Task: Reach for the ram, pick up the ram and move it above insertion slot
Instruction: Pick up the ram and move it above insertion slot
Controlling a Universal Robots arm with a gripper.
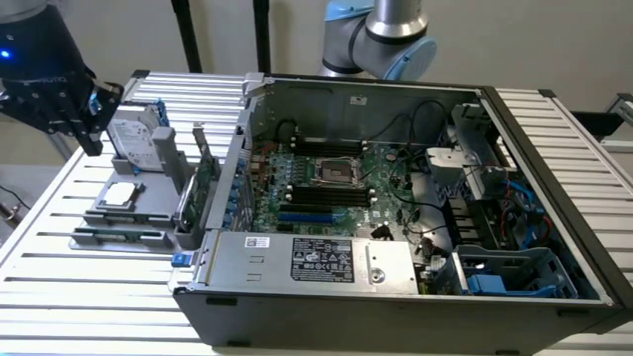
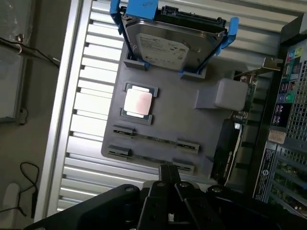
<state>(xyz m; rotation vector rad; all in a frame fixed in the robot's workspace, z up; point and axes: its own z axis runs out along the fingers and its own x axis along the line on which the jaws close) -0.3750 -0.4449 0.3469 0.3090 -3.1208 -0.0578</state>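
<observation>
Ram [image 2: 151, 158] stands on edge, a thin green strip in the gray tray [image 2: 192, 125]; hand [image 2: 169, 174] nearby, shut and empty.

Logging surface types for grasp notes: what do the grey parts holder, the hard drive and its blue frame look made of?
Grey parts holder: matte, even grey, blocky shapes, probably plastic.
Hard drive: silvery lid with a dull sheen, likely metal, bearing a paper-like label.
Its blue frame: uniform bright colour, likely plastic.
</observation>
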